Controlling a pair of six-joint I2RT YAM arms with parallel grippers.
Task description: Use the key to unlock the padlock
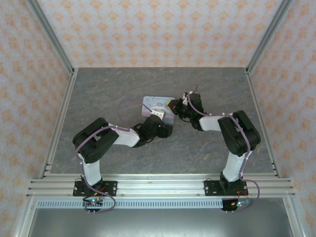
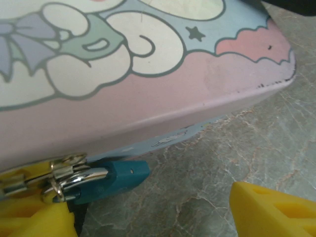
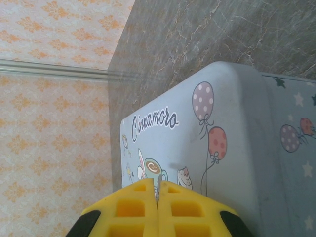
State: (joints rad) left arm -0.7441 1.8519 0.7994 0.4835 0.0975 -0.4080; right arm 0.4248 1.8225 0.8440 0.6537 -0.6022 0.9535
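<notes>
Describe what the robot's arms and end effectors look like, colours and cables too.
The left arm and right arm have chunky black joints, white links and thin purple cables looping alongside. The left end effector and right end effector have bright yellow blocky fingers; the right's show square grid recesses.

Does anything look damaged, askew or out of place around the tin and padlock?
Only minor damage: small dark paint chips run along the lid edge of the tin near its corner, in the left wrist view. The padlock hangs on the hasp normally. Nothing else stands out.
</notes>
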